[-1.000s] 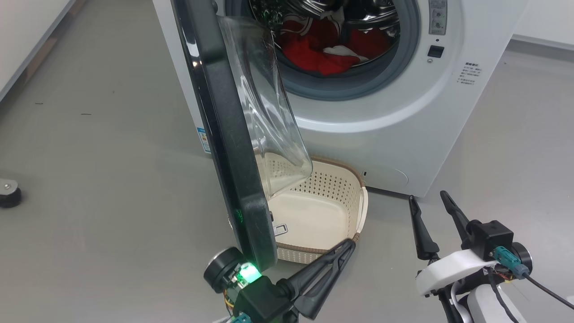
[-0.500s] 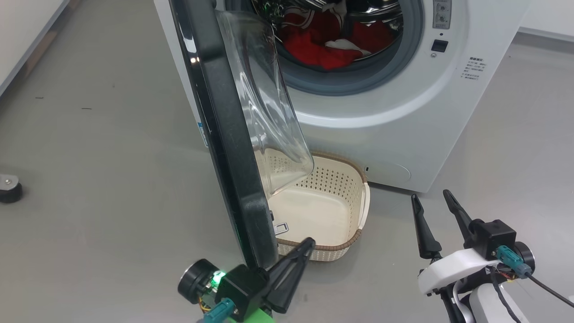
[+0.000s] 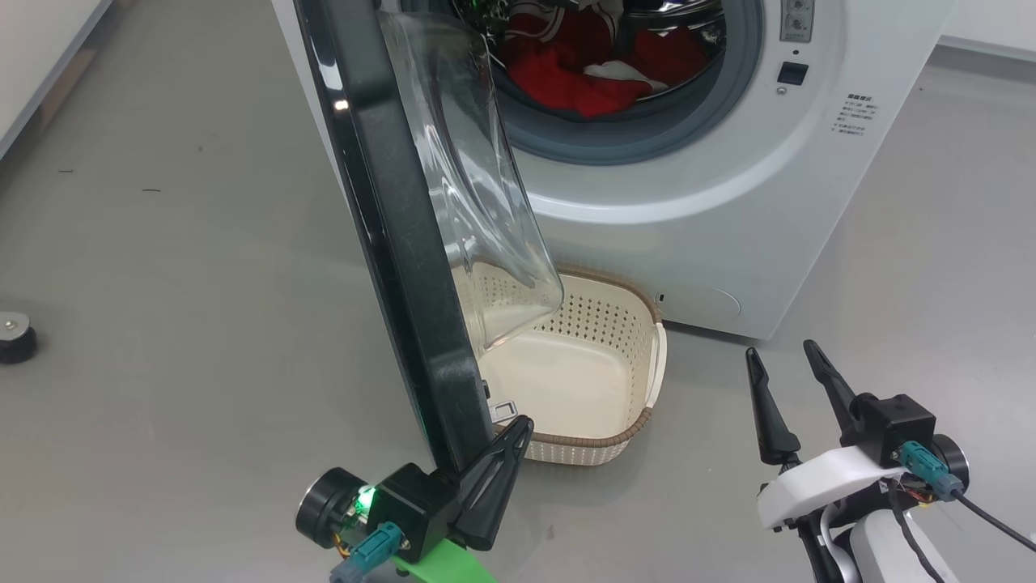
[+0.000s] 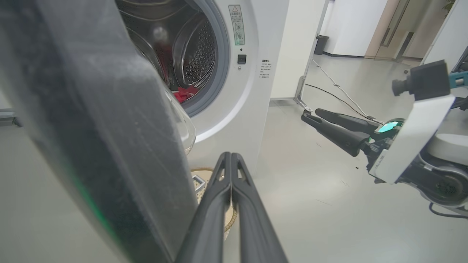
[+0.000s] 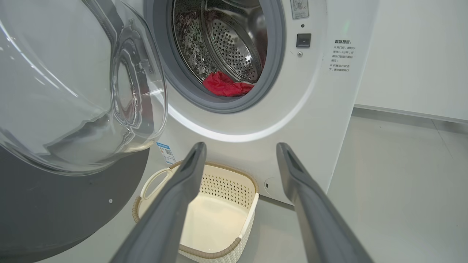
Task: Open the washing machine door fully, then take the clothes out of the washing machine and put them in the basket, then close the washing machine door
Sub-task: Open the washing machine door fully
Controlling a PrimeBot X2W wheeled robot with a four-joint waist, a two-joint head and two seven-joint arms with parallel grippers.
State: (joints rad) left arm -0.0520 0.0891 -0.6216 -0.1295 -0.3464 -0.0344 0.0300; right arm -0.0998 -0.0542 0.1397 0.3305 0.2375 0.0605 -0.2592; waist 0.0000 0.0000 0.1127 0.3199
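Grey floor (image 3: 162, 324), with a big white washer (image 3: 728, 194) standing on it at the back. The door (image 3: 388, 243) is swung out from the washer's L side, approx. square to the front. Its black rim is edge-on twd the robot and its clear glass bowl bulges to the R. Drum mouth is uncovered.

The basket (image 3: 603, 312) sits on the floor tight vs the washer's foot, below the mouth, bare cream bottom showing. The door's bowl hangs over its L part.

Clothes (image 3: 579, 85): red w/ white trim, heaped in the bottom of the drum near the front lip.

R gripper (image 3: 781, 350) is low over the floor, R of the basket and apart from it, fingers spread wide and pointing at the washer.

L gripper (image 3: 518, 431) is down at the door's bottom corner, on the bowl side, fingers pressed together. The tip is just beside the rim; can't tell if it touches.

Small black caster (image 3: 14, 342) at the floor's L edge.
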